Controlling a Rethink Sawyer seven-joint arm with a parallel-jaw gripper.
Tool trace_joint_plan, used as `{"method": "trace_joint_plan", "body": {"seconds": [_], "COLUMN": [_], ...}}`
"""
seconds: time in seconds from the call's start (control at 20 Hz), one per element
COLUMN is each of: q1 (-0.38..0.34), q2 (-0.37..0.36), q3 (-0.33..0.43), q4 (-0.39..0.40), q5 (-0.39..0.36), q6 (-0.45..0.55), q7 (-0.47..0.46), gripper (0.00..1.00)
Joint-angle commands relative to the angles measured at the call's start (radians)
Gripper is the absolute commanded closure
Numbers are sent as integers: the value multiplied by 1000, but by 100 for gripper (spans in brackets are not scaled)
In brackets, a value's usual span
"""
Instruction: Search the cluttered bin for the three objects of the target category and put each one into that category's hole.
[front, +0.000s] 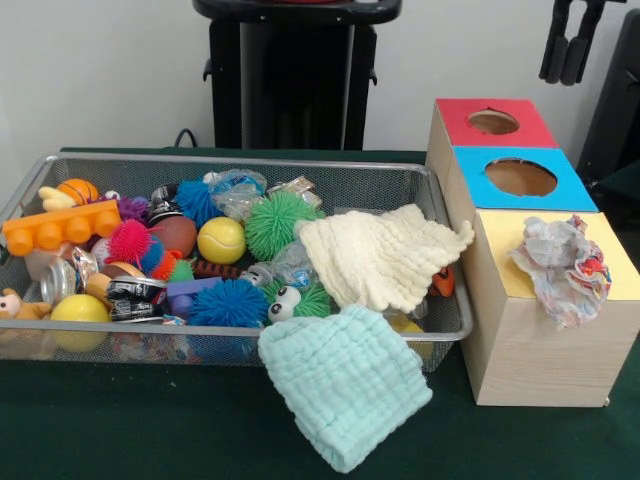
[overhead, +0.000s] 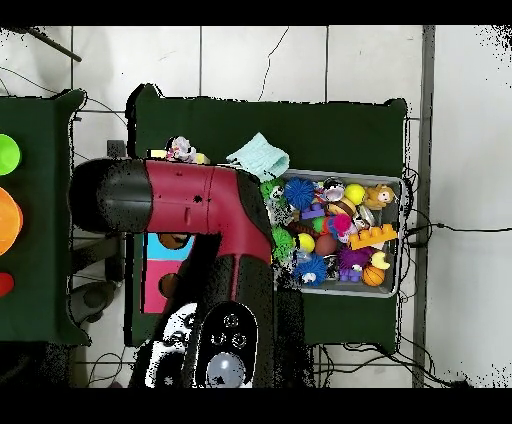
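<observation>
Gripper fingers cannot be made out in the overhead view; only the red and black arm shows, stretched over the box of coloured holes. Beside it, the wire bin brims with toys. A cream cloth lies inside, a mint cloth drapes over its front rim, and a patterned cloth sits on the box's yellow section. No writing is legible.

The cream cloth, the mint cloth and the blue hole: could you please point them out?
cream cloth (front: 378, 258), front view, middle of its folds.
mint cloth (front: 345, 385), front view, centre of the part hanging outside.
blue hole (front: 521, 177), front view, its opening.
</observation>
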Motion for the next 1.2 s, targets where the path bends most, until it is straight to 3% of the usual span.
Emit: {"method": "trace_joint_plan", "body": {"seconds": [0.05, 0.85, 1.2], "q1": [-18, -30, -41], "q2": [49, 130, 185], "q3": [140, 184, 196], "q4": [22, -28, -128], "q5": [-57, -87, -90], "q6": [51, -17, 36], "q7": [-58, 14, 18], "gripper": [100, 100, 100]}}
